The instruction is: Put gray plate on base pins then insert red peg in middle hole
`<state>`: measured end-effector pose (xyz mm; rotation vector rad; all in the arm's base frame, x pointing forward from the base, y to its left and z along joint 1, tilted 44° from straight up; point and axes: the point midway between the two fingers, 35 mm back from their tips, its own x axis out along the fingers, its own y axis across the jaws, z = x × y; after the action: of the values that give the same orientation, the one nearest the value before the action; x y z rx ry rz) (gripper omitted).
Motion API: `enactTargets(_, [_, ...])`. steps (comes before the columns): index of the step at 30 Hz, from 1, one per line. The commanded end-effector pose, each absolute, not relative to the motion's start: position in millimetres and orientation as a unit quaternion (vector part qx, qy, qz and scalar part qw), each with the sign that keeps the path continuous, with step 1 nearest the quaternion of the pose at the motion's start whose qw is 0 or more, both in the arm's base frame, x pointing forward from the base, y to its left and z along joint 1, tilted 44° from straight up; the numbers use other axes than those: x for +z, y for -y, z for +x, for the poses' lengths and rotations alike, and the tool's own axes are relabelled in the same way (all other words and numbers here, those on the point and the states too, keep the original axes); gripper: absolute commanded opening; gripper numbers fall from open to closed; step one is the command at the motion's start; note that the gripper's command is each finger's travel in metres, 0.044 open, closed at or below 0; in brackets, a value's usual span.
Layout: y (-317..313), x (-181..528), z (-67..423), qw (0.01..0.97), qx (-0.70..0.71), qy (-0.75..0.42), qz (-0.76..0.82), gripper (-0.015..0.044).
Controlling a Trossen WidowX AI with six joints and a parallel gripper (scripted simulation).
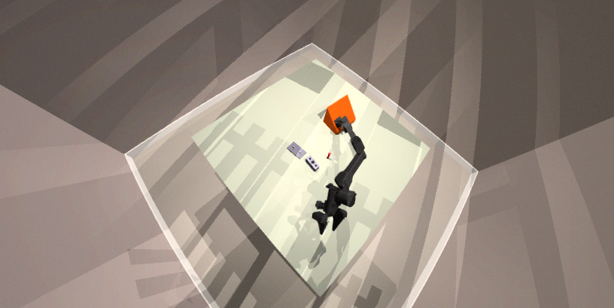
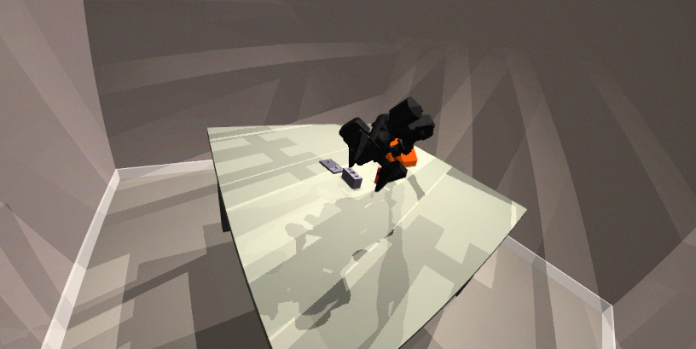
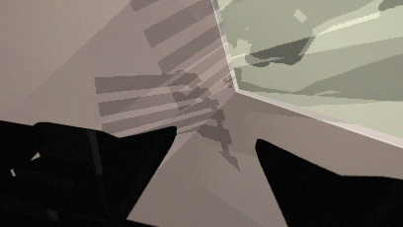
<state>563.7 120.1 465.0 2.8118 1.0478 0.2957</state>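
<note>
The gray plate (image 1: 296,149) (image 2: 331,165) lies flat on the pale table (image 1: 378,168) (image 2: 438,229), just beside the darker gray base (image 1: 312,163) (image 2: 351,177), whose two pins show on top. The small red peg (image 1: 329,156) (image 2: 376,178) lies on the table on the other side of the base, partly hidden by the arm in the exterior view. My gripper (image 1: 329,227) (image 2: 364,177) (image 3: 214,136) is open and empty. It hangs high above the table, away from all three parts. The wrist view shows only the floor and the table's edge (image 3: 321,59).
The arm stands on an orange block (image 1: 341,110) (image 2: 407,157) at the back of the table. A pale skirting strip (image 1: 214,103) (image 2: 83,253) rings the floor around the table. The table drops off on all sides.
</note>
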Motion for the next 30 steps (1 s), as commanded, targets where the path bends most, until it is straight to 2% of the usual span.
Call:
enactTargets(1, [-120,465,564,0.063,0.098,-0.347,0.931,0.0426])
enactTargets(3, [-118,459,565,0.090,0.097,-0.343,0.930,0.0440])
enactTargets(9, [-95,406,572,0.319,0.088,-0.324,0.886,0.0440])
enactTargets(16, [-68,342,566,0.557,0.083,-0.337,0.755,0.0440])
enactTargets(30, [-40,278,544,0.735,0.108,-0.379,0.552,0.0440])
